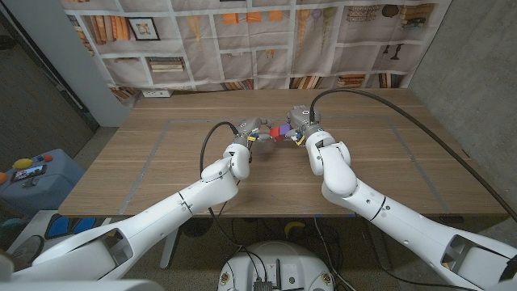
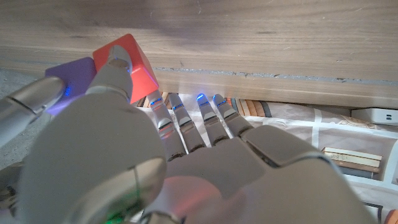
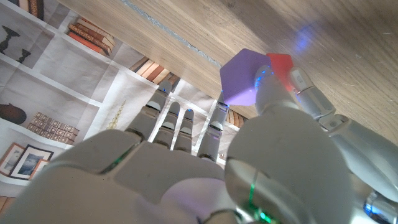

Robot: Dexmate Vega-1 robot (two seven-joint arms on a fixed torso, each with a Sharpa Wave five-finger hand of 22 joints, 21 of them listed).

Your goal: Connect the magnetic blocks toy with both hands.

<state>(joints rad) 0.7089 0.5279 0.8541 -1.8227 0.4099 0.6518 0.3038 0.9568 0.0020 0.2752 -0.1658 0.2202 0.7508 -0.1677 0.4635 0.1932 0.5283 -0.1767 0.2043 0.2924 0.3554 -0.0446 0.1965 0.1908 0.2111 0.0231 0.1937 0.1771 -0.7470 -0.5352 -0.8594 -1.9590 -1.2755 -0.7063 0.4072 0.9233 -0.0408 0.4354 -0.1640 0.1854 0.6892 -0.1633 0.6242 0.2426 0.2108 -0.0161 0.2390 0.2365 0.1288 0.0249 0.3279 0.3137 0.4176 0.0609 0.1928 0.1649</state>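
Mid-table: red block [image 1: 275,131] and purple block [image 1: 283,129] are held touching, up off the wooden table [image 1: 161,162].
Left hand [image 1: 252,132]: red block is pinched.
Right hand [image 1: 300,124]: purple block is gripped.

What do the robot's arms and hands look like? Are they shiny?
Both arms are glossy white with smooth rounded shells and dark seams at the joints. A black cable loops along each arm to the wrist. The left hand and right hand are silvery grey metal. Close up, the fingers are jointed, with tiny blue lights on them, and green lights glow near the wrists.
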